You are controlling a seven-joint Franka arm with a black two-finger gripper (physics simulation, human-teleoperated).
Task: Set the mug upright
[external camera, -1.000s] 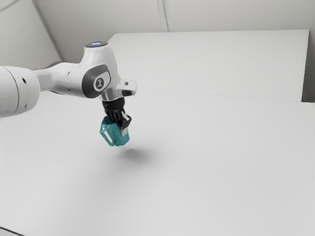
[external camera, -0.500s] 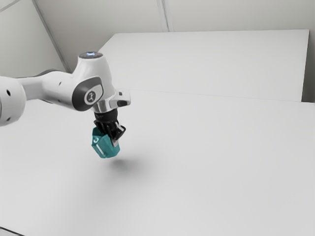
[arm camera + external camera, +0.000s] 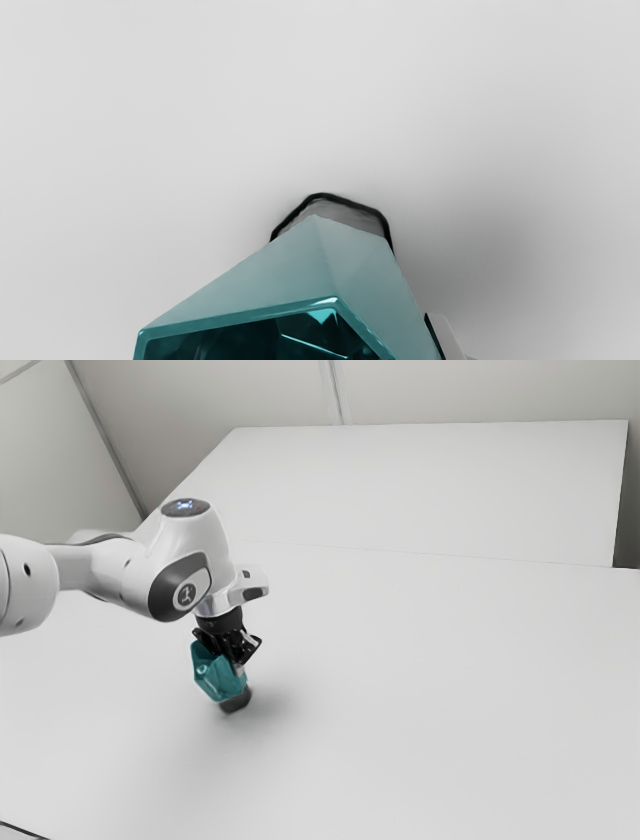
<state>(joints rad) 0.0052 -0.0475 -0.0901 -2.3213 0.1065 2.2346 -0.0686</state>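
Observation:
My gripper (image 3: 236, 658) is low over the table in the exterior view, shut on the teal faceted mug (image 3: 216, 672). The mug hangs tilted beneath the hand, and a dark patch (image 3: 236, 703) shows right under its lower end. In the wrist view the mug (image 3: 280, 270) has its open mouth toward the camera and its narrower base away from it, toward the table. One light fingertip of my gripper (image 3: 446, 336) lies along the mug's outer wall; the other is hidden. A black-edged grey shape (image 3: 345, 210) peeks out around the base.
The white table (image 3: 430, 690) spreads around the mug, with a soft shadow beside it. A pale panel (image 3: 430, 490) stands beyond the table's far side. A dark line (image 3: 22, 830) crosses the exterior view's lower left corner.
My hand has come down with the mug, first shifting toward the exterior view's left. The mug's tilt has changed, and its shadow has drawn closer beneath it.

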